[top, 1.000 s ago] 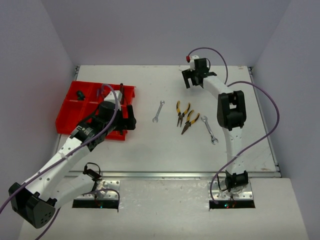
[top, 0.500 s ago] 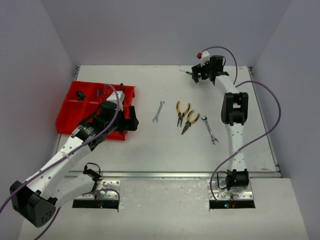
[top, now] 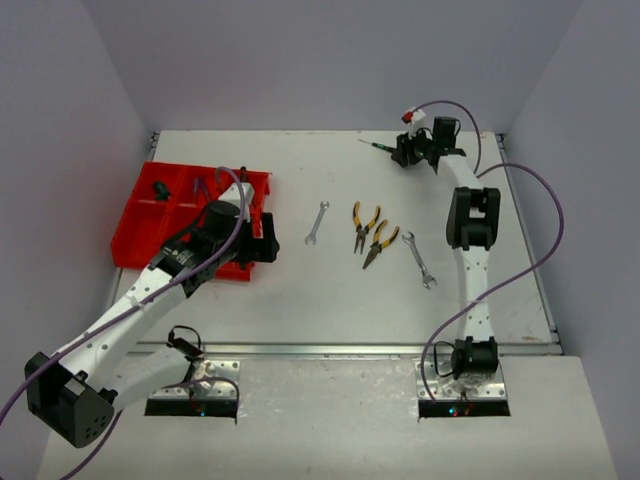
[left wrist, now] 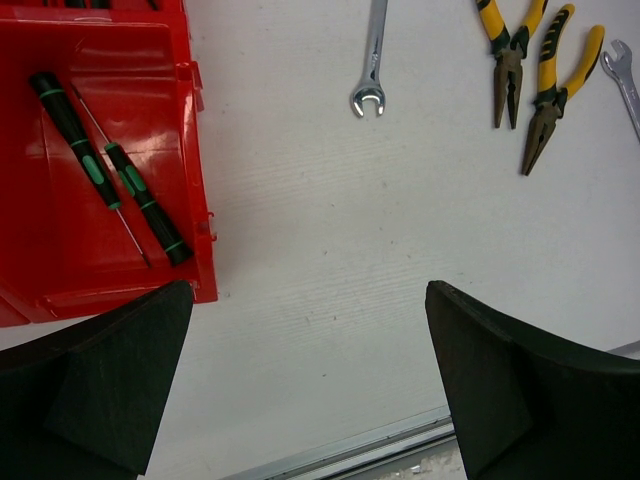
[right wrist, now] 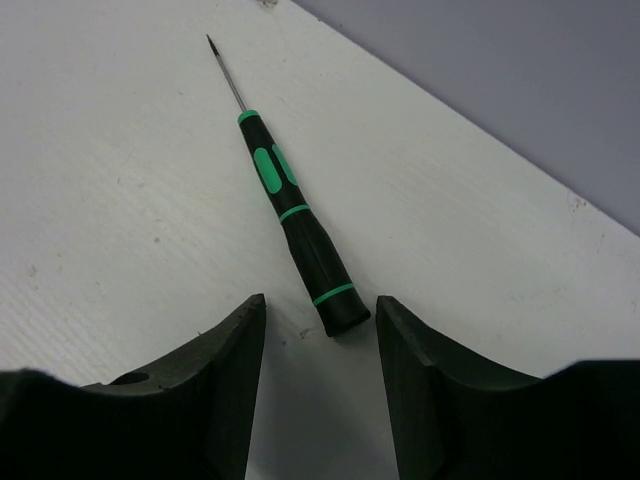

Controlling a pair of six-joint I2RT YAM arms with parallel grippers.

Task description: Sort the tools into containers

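Right gripper point(top: 402, 153) upper right, jaws apart astride green-black screwdriver point(right wrist: 290, 215) butt, left gripper point(left wrist: 308, 300) wide open over red tray point(left wrist: 190, 150) edge.

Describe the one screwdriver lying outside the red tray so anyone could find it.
Start at the table's far edge, right of centre, ahead of the right gripper. The screwdriver is slim, black with green bands, lying alone, unlike the yellow pliers and silver wrenches mid-table.
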